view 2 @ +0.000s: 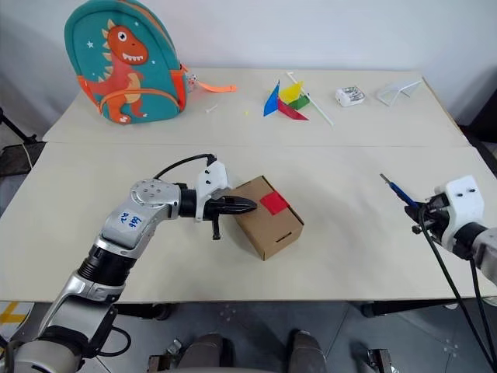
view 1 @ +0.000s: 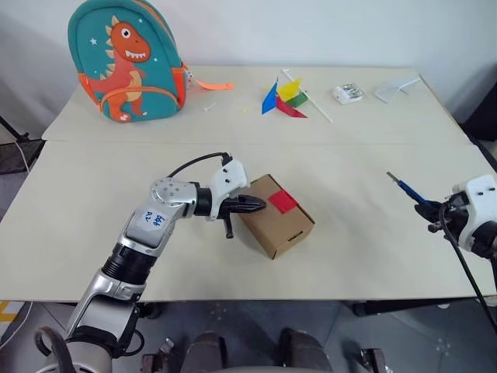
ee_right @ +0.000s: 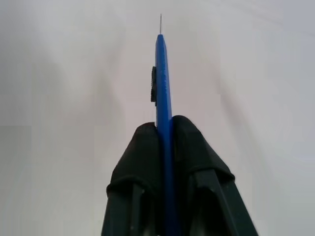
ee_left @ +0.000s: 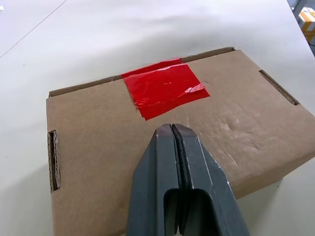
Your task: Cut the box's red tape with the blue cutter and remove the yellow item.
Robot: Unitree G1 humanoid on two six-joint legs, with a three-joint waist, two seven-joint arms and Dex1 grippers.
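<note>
Closed black fingers (ee_left: 179, 162) of the left tool (view 1: 255, 204) rested on top of the box (view 1: 276, 219), just short of the red tape (view 1: 283, 202), holding nothing and seemingly pinning the carton to the desk (view 1: 349, 256). That tape looked slit along the flap seam, so the cutting step appeared already done, and the yellow item was presumably inside. Well apart, near the desk's right edge, the right tool (ee_right: 165, 129) was clamped around the blue cutter (view 1: 409, 190), its thin tip pointing away. Next, that blade would need putting down on the desk at the right.
</note>
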